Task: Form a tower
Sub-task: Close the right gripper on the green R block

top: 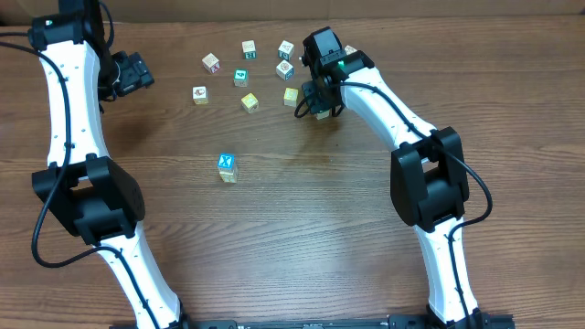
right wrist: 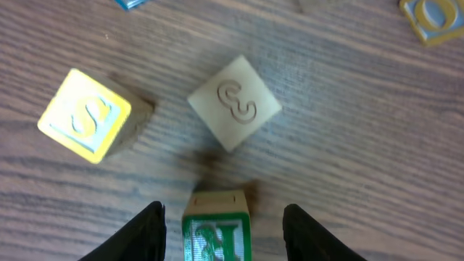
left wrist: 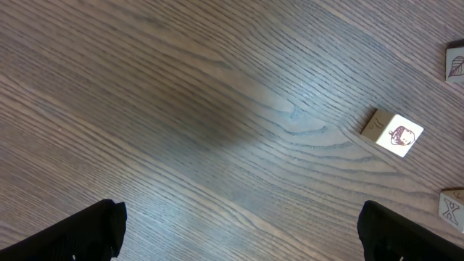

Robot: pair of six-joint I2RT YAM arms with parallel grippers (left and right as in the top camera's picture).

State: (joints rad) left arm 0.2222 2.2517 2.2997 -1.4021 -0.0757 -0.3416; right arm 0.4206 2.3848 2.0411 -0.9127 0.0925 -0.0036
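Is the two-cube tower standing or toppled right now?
Standing: overhead, the tower has its teal X cube sitting atop the pale cube.

The left end effector (left wrist: 243,230) gapes, right end effector (right wrist: 223,221) half-open.

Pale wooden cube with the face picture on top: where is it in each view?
Overhead: the pale wooden face-picture cube is the leftmost loose cube, upper left of centre.
Left wrist: the cube sits right of centre, mid-height.
Right wrist: not in it.
Shared landmark: the brown wood-grain table, under every view.
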